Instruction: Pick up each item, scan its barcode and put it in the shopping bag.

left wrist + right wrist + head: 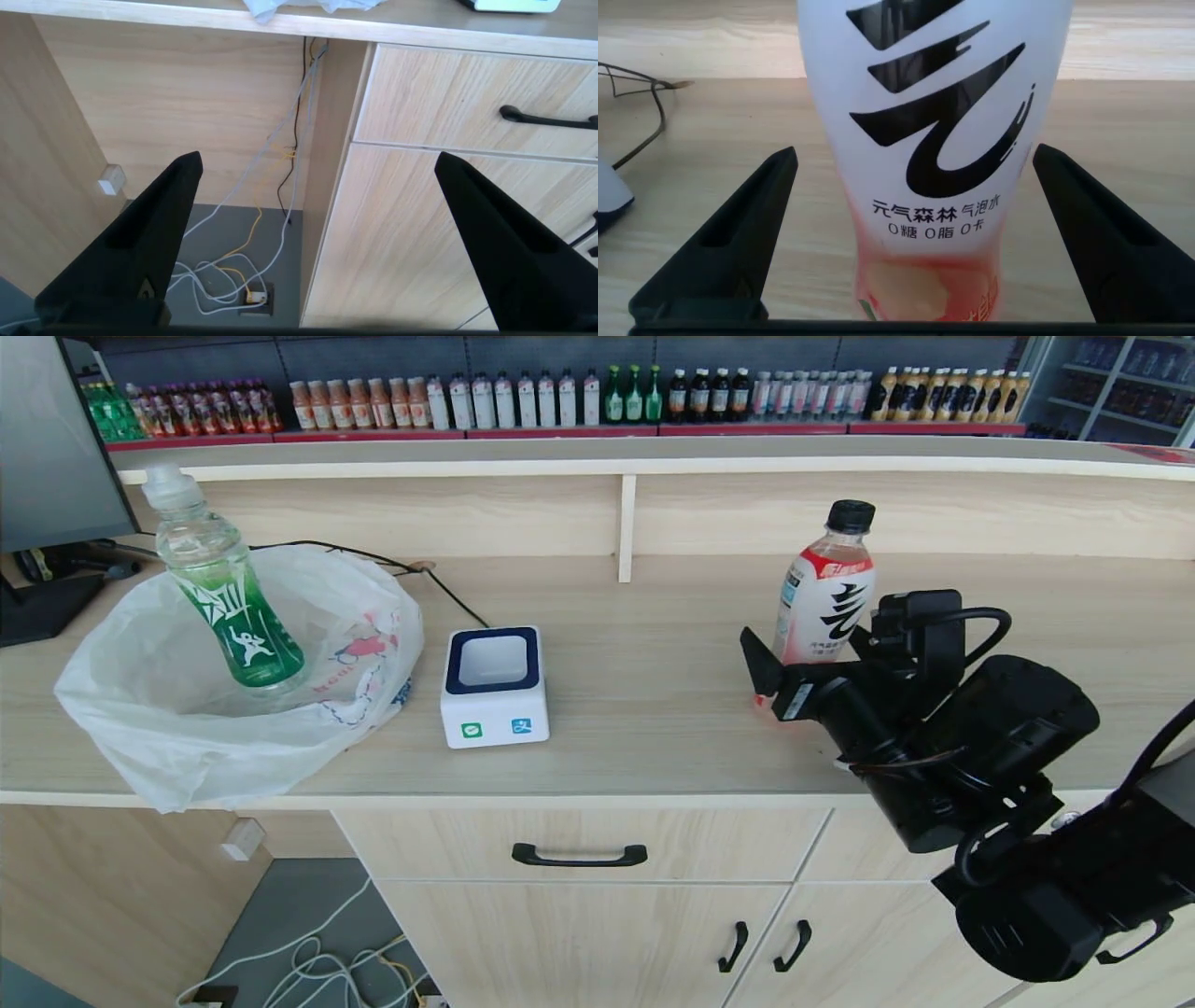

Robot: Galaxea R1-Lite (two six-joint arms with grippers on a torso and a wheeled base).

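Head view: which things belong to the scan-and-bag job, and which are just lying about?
Job:
white-label bottle, between the open fingers of the right gripper
green-label bottle, leaning in the shopping bag
scanner

Lying about:
black cable behind the scanner
shelf bottles at the back

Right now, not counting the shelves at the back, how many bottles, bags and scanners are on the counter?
Shopping bag: 1
Bottles: 2 (green-label bottle standing in the bag, pink-and-white bottle standing outside it)
Scanner: 1
Total: 4
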